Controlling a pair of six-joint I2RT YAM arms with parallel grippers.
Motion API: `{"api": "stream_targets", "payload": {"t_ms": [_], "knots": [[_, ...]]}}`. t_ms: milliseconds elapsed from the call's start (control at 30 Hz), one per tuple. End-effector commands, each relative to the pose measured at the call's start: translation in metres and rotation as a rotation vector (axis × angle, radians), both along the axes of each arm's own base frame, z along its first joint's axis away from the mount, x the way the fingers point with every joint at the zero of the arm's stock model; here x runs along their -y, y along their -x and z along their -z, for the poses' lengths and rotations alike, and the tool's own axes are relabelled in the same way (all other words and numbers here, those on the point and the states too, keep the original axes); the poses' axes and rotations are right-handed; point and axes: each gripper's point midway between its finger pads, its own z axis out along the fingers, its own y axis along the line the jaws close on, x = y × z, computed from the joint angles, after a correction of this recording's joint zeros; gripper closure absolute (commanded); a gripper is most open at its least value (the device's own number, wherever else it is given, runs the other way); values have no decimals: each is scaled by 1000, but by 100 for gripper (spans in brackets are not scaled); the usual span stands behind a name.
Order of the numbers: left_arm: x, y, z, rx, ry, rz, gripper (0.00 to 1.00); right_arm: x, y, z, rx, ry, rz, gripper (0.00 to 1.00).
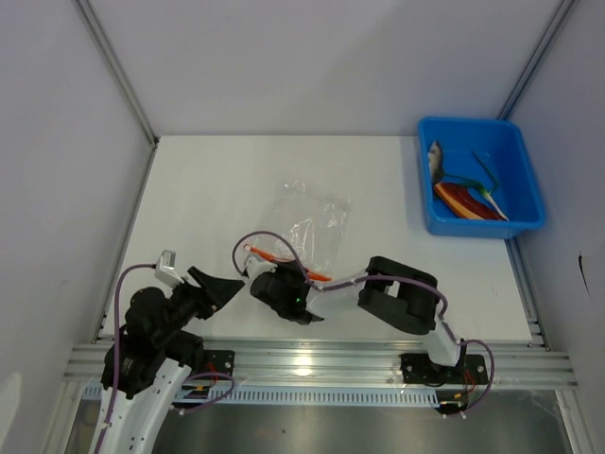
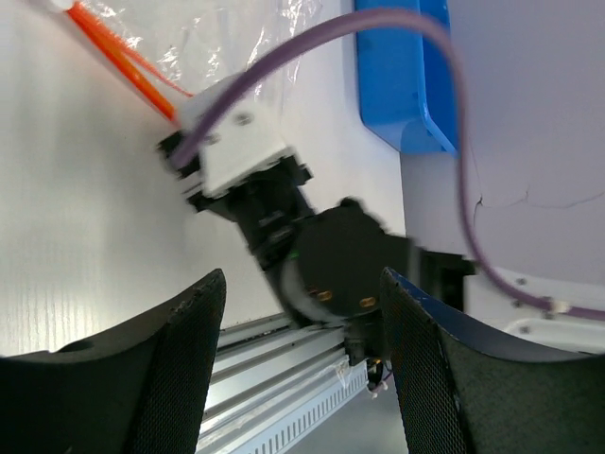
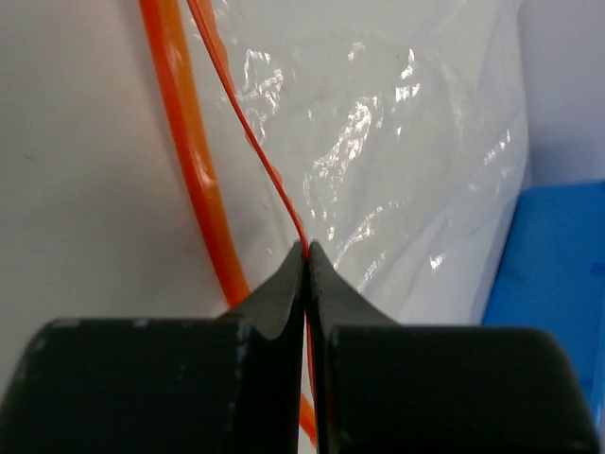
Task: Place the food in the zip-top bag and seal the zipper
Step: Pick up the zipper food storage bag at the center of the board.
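Note:
The clear zip-top bag (image 1: 314,219) lies crinkled on the white table, mouth toward the arms. Its orange-red zipper (image 1: 261,253) runs along the near edge. My right gripper (image 1: 278,270) is shut on one thin orange lip of the mouth (image 3: 248,137); the other thicker strip (image 3: 184,161) lies apart to the left. My left gripper (image 1: 225,288) is open and empty, just left of the right gripper. The food sits in the blue tray (image 1: 518,156): the grey fish piece (image 1: 435,161), the orange bun (image 1: 466,201) and the green leaf strips (image 1: 487,178).
The blue tray stands at the table's far right; its wall also shows in the left wrist view (image 2: 402,76) and the right wrist view (image 3: 553,274). A purple cable (image 1: 274,236) loops over the right wrist. Grey walls enclose the table; a metal rail (image 1: 312,359) runs along the near edge.

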Motion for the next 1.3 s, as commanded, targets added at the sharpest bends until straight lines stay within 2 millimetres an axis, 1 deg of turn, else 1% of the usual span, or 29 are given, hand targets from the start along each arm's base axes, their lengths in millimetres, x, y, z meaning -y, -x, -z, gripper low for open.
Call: {"api": "stream_targets", "payload": {"t_ms": [0, 33, 67, 100, 133, 167, 200, 233, 267, 300, 333, 400, 433, 467, 533, 600, 633, 667, 700, 733, 833, 867, 900, 933, 967, 1067, 1100, 1167, 1267], "knots": [[-2, -2, -17, 67, -6, -7, 31, -10, -8, -67, -79, -280, 77, 100], [-2, -2, -17, 71, -6, -7, 33, -9, -8, -86, -94, -328, 84, 100], [-2, -4, -16, 73, -9, -6, 34, -7, -7, -87, -150, -334, 78, 100], [-1, -6, -18, 80, -6, -6, 34, -12, -9, -102, -166, -386, 75, 100], [0, -7, -18, 80, -6, -1, 35, -13, -8, -118, -185, -451, 80, 100], [1, -8, -17, 80, -5, 2, 35, -15, -9, -122, -230, -479, 68, 100], [3, -10, -16, 70, -8, 10, 36, -11, -8, -125, -262, -476, 75, 100], [4, -14, -19, 85, -3, 14, 37, -15, -10, -141, -274, -530, 75, 100], [8, -15, -19, 86, 0, 34, 37, -17, -6, -141, -326, -539, 63, 100], [10, -16, -19, 81, 0, 46, 37, -14, -10, -146, -345, -566, 71, 100], [14, -22, -20, 75, 1, 56, 37, -17, -11, -155, -364, -598, 63, 100], [18, -26, -24, 73, -2, 82, 37, -18, -6, -163, -424, -647, 48, 100], [21, -32, -26, 70, -6, 89, 36, -18, -7, -169, -429, -665, 45, 100], [23, -34, -32, 77, -5, 96, 36, -17, -5, -174, -437, -677, 43, 100], [26, -43, -39, 74, -10, 100, 34, -20, 0, -178, -487, -703, 19, 100], [27, -48, -52, 90, -11, 98, 33, -21, 5, -185, -516, -731, -2, 100], [28, -54, -50, 70, -22, 96, 32, -22, 6, -187, -522, -738, -7, 100], [28, -57, -56, 81, -24, 93, 32, -21, 8, -188, -529, -740, -10, 100], [27, -62, -58, 80, -32, 77, 31, -23, 11, -191, -546, -751, -20, 100], [27, -68, -54, 55, -40, 70, 31, -22, 13, -193, -553, -754, -26, 100], [28, -79, -52, 37, -49, 56, 30, -26, 20, -200, -582, -784, -46, 100], [30, -84, -45, 10, -53, 57, 30, -27, 21, -202, -584, -789, -50, 100], [32, -87, -43, 6, -51, 61, 30, -27, 22, -206, -582, -797, -56, 100], [34, -88, -41, -6, -43, 69, 30, -26, 22, -207, -582, -795, -54, 100], [36, -91, -34, -32, -45, 76, 31, -25, 22, -208, -580, -795, -54, 100], [42, -94, -28, -48, -35, 95, 32, -25, 22, -217, -575, -816, -66, 100], [44, -97, -22, -63, -39, 100, 32, -25, 22, -221, -574, -823, -71, 100], [45, -98, -17, -74, -46, 104, 32, -26, 23, -225, -580, -833, -80, 100], [46, -103, -10, -93, -64, 106, 34, -28, 26, -237, -602, -872, -105, 100]]}}
